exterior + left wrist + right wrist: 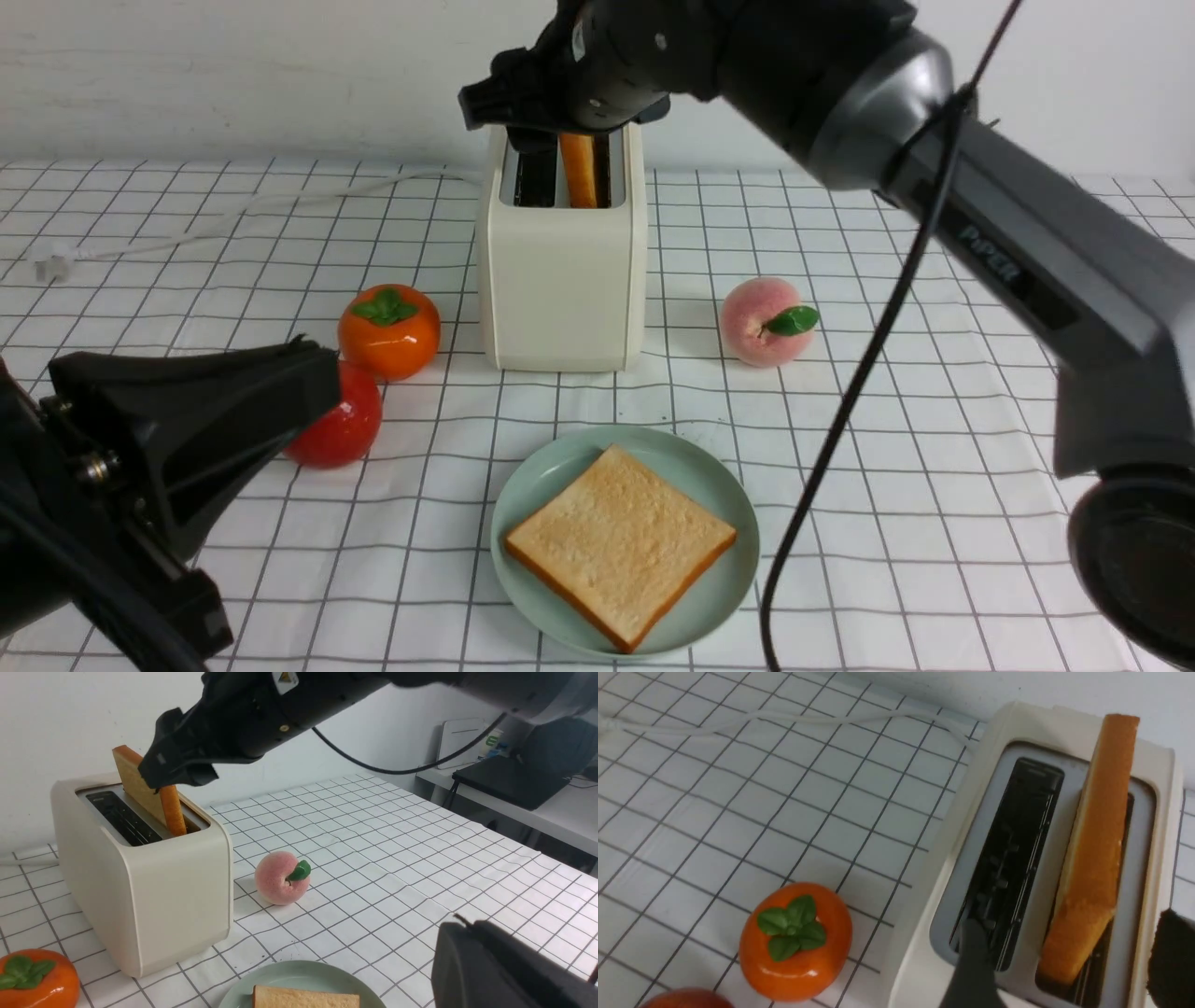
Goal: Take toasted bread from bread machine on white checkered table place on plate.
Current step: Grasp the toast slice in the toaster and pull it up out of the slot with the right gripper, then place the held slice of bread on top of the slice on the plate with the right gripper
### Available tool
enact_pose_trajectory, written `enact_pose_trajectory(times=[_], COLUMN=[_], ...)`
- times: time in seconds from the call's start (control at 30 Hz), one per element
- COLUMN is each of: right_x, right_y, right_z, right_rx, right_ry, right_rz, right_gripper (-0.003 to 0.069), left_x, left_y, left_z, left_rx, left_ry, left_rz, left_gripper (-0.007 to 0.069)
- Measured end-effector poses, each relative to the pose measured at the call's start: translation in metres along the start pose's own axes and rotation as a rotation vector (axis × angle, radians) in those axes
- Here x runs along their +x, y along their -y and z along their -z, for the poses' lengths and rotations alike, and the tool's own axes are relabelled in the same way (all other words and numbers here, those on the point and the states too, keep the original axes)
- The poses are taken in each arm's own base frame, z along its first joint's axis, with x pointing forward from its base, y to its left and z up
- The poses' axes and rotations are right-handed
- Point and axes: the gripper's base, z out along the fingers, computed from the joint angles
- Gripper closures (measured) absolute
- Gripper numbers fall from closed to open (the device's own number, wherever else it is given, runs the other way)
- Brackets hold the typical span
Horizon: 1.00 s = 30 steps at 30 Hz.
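So, starting way over on the left: the white cord (233,219) trails across the table (934,485) back toward the toaster. Low in the front view is the left tool (299,383), hanging above the table's near-left part with nothing in it that I can see. Can't tell how far apart its jaws are from any of these angles.

Right beside its tip is a shiny red fruit (338,431), touching or almost touching an orange persimmon (387,331) with a green leafy top. The persimmon sits just left of the toaster's front corner.

Next is the cream toaster (560,289), standing upright in the middle at the back. The standing toast slice (579,173) is in the right-hand slot, poking well up out of it and leaning a bit. The right tool (579,126) is right over it with its jaws spread. From the right wrist view there's one finger (971,961) over the left slot and the other on the far side of the slice, with a gap on both sides, so it's straddling the slice, not pinching it.

In front of the toaster is the mint-green plate (719,485), and the flat toast slice (621,543) lies on it, turned cornerwise.

A fuzzy pink peach (761,322) sits just right of the toaster.
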Motion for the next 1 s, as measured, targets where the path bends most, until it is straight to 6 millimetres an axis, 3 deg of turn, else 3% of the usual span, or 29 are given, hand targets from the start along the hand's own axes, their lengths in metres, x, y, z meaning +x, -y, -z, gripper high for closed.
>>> enact_pose_trajectory(times=[0.17, 0.3, 0.57, 0.67, 0.83, 0.93, 0.97, 1.0], right_x=[0.008, 0.014, 0.011, 0.009, -0.007, -0.029, -0.041, -0.043], right_y=[0.013, 0.021, 0.021, 0.022, 0.022, 0.021, 0.021, 0.021], right_z=[-0.026, -0.039, -0.040, -0.038, -0.016, 0.021, 0.050, 0.054], right_rx=[0.046, 0.058, 0.047, 0.052, 0.050, 0.042, 0.040, 0.040], right_ry=[0.031, 0.027, 0.061, 0.074, 0.122, 0.173, 0.187, 0.187], right_rz=[-0.027, -0.058, -0.063, -0.053, -0.051, -0.055, -0.055, -0.054], right_gripper=[0.0210, 0.0282, 0.0529, 0.0563, 0.0563, 0.0563, 0.0563, 0.0563], left_x=[0.000, 0.000, 0.000, 0.000, 0.000, 0.000, 0.000, 0.000], left_y=[0.000, 0.001, 0.001, 0.001, 0.001, 0.001, 0.001, 0.001], left_z=[0.000, 0.000, 0.000, 0.000, 0.000, 0.000, 0.000, 0.000], left_rx=[0.004, 0.006, 0.008, 0.008, 0.008, 0.008, 0.008, 0.008], left_ry=[-0.002, -0.004, -0.002, -0.001, -0.001, -0.001, -0.001, -0.001], left_rz=[0.000, 0.000, 0.005, 0.007, 0.008, 0.008, 0.008, 0.008], left_gripper=[0.0638, 0.0638, 0.0638, 0.0638, 0.0638, 0.0638, 0.0638, 0.0638])
